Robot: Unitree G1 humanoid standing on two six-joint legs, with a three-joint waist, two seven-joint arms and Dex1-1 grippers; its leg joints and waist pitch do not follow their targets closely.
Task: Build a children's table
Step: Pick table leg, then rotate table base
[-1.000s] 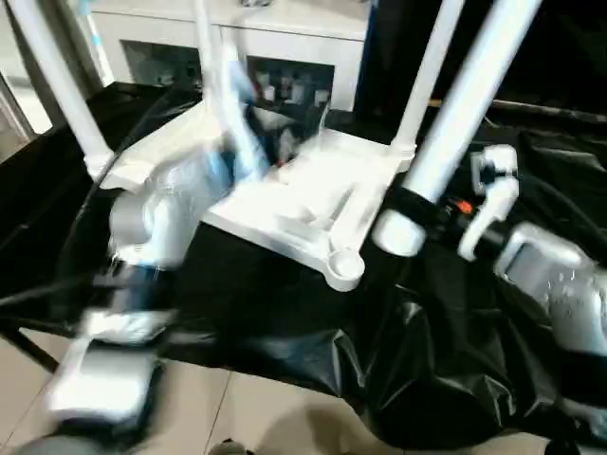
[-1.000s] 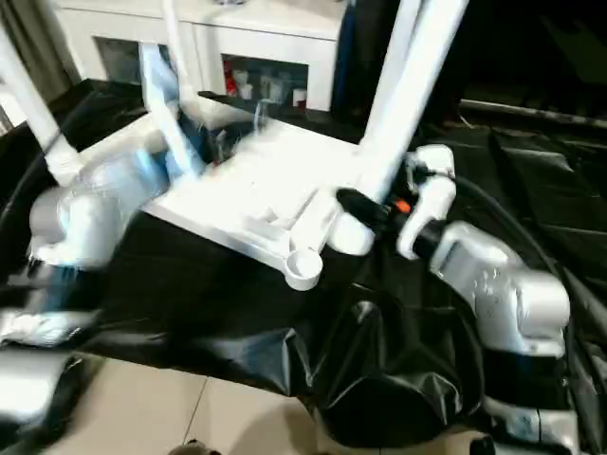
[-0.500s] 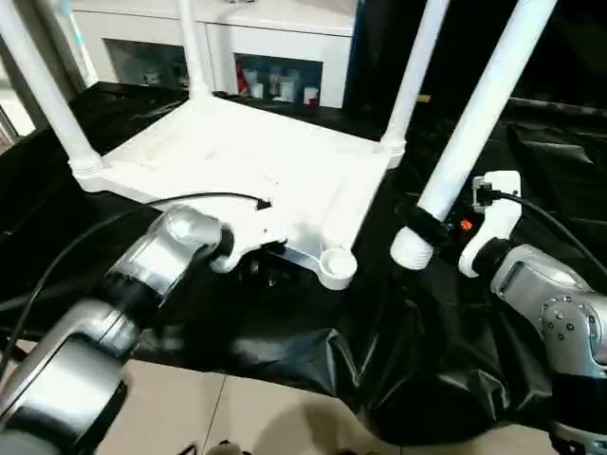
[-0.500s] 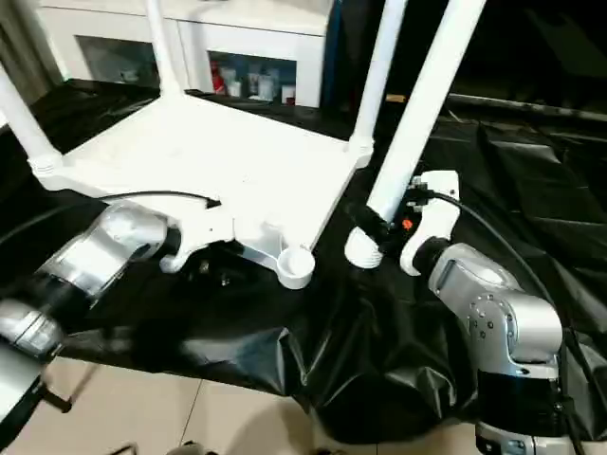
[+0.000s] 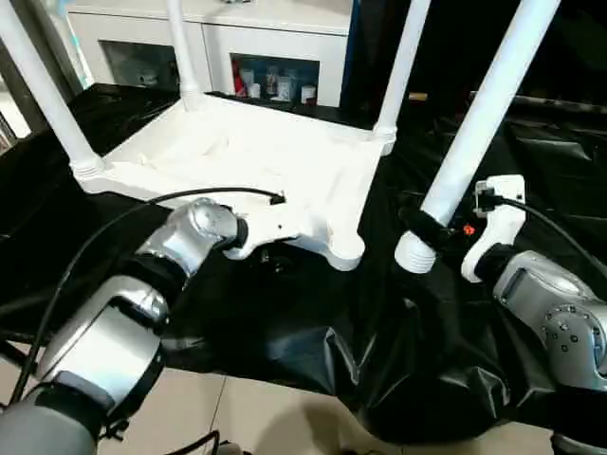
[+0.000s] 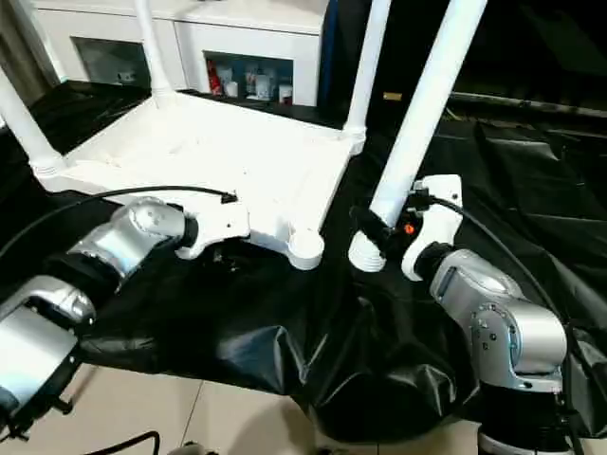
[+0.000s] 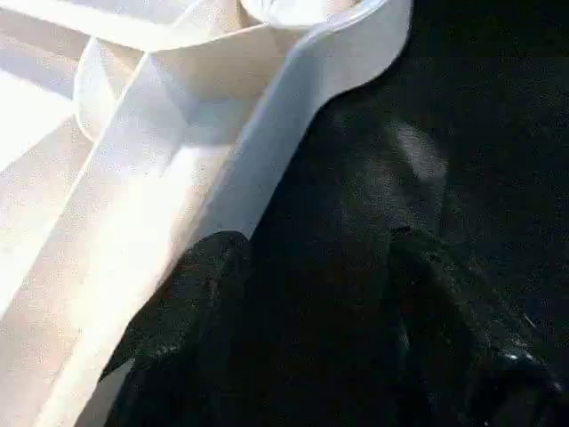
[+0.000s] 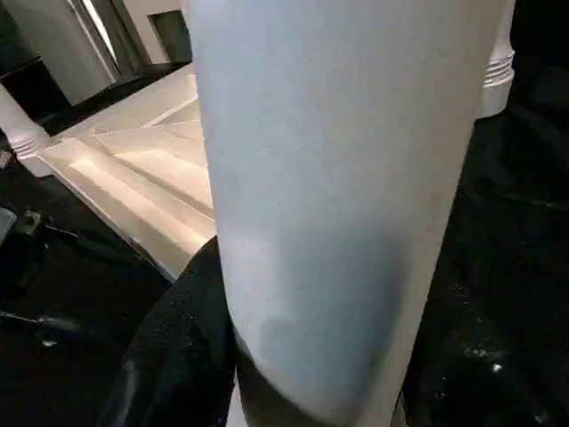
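Three legs (image 5: 399, 71) already stand in the upturned table top (image 5: 247, 152); the right gripper (image 6: 375, 230) clasps the fourth leg (image 5: 471, 142) just beside the empty corner socket (image 5: 343, 248). Left gripper (image 7: 302, 294), fingers parted, is just outside the top's edge near that socket. A tilted leg could jam or nudge the top away.

White table top (image 5: 256, 156) lies upside down, ribbed underside up; three legs (image 5: 398, 66) stand in its corner sockets. Near corner socket (image 5: 343, 252) empty. Fourth leg (image 5: 474, 133) tilted, lower end just beside that socket
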